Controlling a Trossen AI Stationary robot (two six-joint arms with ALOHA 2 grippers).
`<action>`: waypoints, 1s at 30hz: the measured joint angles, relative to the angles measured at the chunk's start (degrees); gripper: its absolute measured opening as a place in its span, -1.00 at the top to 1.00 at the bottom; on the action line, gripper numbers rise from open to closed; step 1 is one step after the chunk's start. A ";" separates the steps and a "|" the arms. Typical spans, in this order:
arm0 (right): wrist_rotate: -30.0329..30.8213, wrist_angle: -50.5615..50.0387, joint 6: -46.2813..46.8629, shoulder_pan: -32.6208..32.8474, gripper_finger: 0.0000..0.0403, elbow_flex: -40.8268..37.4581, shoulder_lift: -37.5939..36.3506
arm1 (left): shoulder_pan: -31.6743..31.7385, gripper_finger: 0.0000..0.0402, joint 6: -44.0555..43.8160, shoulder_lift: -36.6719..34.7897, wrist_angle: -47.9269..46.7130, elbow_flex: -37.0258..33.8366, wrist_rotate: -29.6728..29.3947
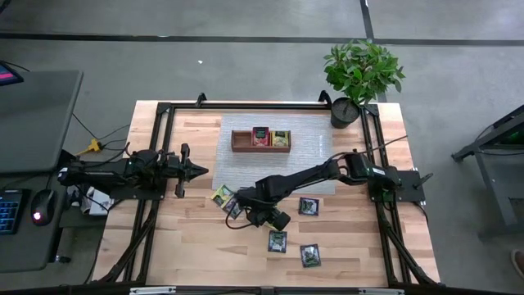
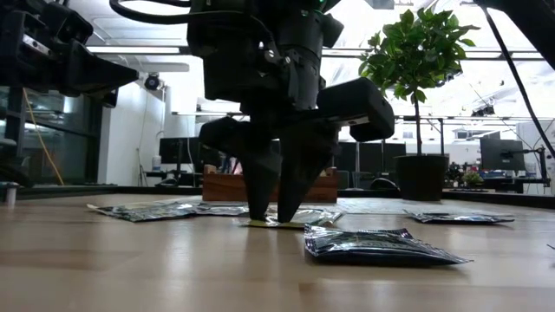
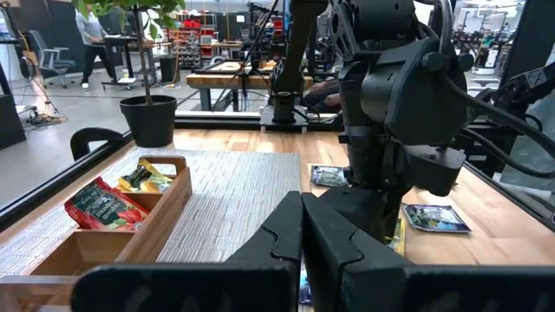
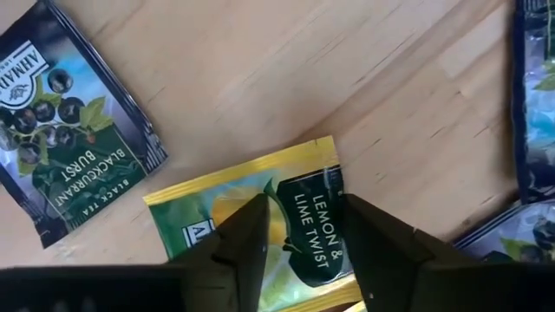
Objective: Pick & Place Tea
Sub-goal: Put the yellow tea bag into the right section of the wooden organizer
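On the wooden table (image 1: 344, 238) a grey mat (image 1: 311, 147) lay at the far side, and on it stood the brown wooden tray (image 1: 241, 141) with three compartments. One compartment held a red packet (image 1: 260, 137), the next one a yellow-green packet (image 1: 281, 137), and the third showed only bare wood. A potted plant (image 1: 360, 74) stood at the far right corner of the table.

Several dark packets lay loose on the wood. One dark packet (image 1: 309, 206) was just beside the right arm, two more (image 1: 277, 241) and (image 1: 310, 256) lay nearer to the front edge, and they were apart from each other. In the right wrist view a blackcurrant packet (image 4: 69, 130) lay near the lemon and lime packet (image 4: 277, 234), not touching it, and more dark packets showed at the edge of that view. A yellow-green packet (image 1: 221, 195) lay to the left of the right gripper, at the edge of a small cluster.

The right gripper (image 4: 299, 234) pointed down in the middle of the table, over the lemon and lime packet. Its fingers (image 4: 247, 238) were parted a little, one at each side of the printed label, and in the low view their tips reached down to the packet on the table. The packet lay flat on the wood, not lifted.

The left gripper (image 1: 196, 170) waited at the left side of the table, above the wood, with its fingers pressed together and holding nothing.
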 joint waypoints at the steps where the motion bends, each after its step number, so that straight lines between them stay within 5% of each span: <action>1: -0.04 0.03 0.36 0.02 0.38 -0.02 0.00 | 0.02 1.00 0.00 0.02 -0.01 0.02 0.00; 13: 0.27 1.10 4.87 0.04 0.97 -0.16 -0.13 | 0.00 1.00 0.00 0.01 0.02 0.01 0.00; 22: 8.57 4.34 8.26 0.13 1.00 -0.43 -2.49 | 0.01 1.00 0.00 0.00 0.02 0.01 -0.02; 30: 22.68 4.07 15.40 -0.08 1.00 -0.58 -7.29 | 0.00 1.00 0.00 0.00 0.00 0.01 -0.02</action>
